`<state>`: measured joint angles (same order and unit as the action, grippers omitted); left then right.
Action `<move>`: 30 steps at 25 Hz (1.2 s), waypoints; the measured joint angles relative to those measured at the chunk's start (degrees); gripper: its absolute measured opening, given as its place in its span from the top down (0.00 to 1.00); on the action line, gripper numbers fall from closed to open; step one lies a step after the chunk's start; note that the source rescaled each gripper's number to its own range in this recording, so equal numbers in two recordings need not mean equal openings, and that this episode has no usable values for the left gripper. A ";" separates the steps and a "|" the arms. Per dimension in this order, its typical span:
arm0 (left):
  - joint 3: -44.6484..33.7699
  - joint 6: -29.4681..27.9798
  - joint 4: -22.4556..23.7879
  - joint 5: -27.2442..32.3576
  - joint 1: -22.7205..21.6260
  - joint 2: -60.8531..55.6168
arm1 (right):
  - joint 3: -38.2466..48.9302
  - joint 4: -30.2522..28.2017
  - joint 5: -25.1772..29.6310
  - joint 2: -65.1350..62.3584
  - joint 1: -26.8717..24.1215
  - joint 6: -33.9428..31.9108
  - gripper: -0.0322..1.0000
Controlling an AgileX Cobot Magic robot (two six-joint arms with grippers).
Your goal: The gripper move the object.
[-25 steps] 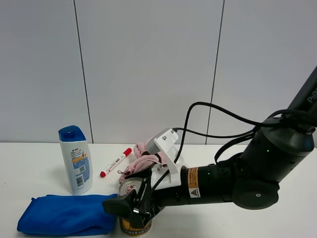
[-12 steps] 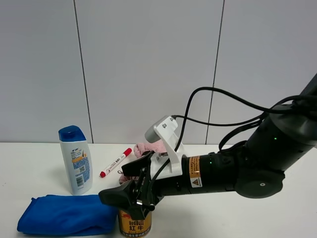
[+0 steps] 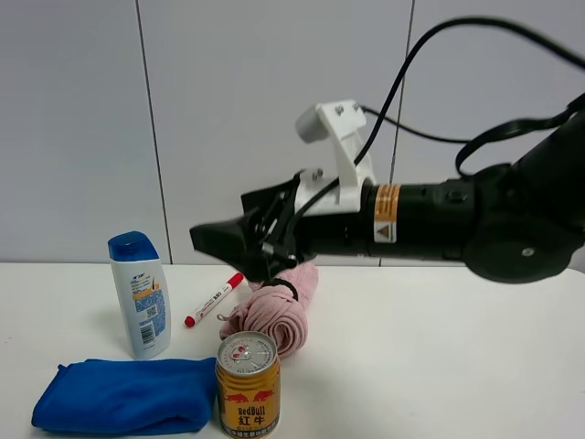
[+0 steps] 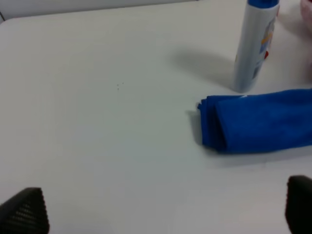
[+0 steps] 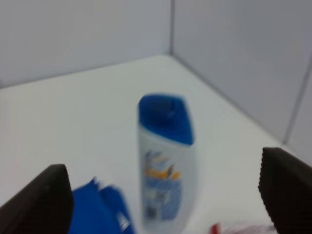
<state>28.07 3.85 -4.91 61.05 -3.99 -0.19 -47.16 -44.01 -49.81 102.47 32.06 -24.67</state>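
The gold can point(image 3: 248, 384) with the red bulls logo stands upright near the table's front edge, its silver top showing, with nothing holding it. My right gripper point(image 3: 224, 224) is open and empty, raised well above the table and above the can, and points left. In the right wrist view its two black fingertips point(image 5: 41, 200) stand far apart at the frame's edges, and the can is out of view there. My left gripper point(image 4: 161, 214) is open and empty over bare table. It does not show in the exterior view.
A white bottle with a blue cap point(image 3: 142, 297) point(image 5: 165, 161) point(image 4: 253, 46) stands at the left. A folded blue cloth point(image 3: 123, 395) point(image 4: 258, 119) lies just left of the can. A rolled pink cloth point(image 3: 279, 315) and a red marker point(image 3: 213, 300) lie behind the can.
My right gripper was low around the can. It has let go, opened and risen high above the table. The can stays in place at the front edge.
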 joint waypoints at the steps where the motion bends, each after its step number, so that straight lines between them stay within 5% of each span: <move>1: 0.00 0.00 0.00 0.00 0.00 0.00 | 0.00 1.15 1.70 -1.91 0.00 0.00 0.51; 8: 0.00 0.00 0.00 0.00 0.00 0.00 | 0.00 9.15 16.31 -17.27 -1.02 5.19 0.51; 15: 0.00 0.00 0.00 0.00 0.00 0.00 | 0.00 12.81 29.17 -25.77 -7.78 7.42 0.60; 30: 0.00 0.00 0.00 0.00 0.00 0.00 | 0.00 14.95 57.11 -43.64 -31.99 9.65 0.62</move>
<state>28.07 3.85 -4.91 61.05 -3.99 -0.19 -47.16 -29.06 7.31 58.83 0.07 -15.03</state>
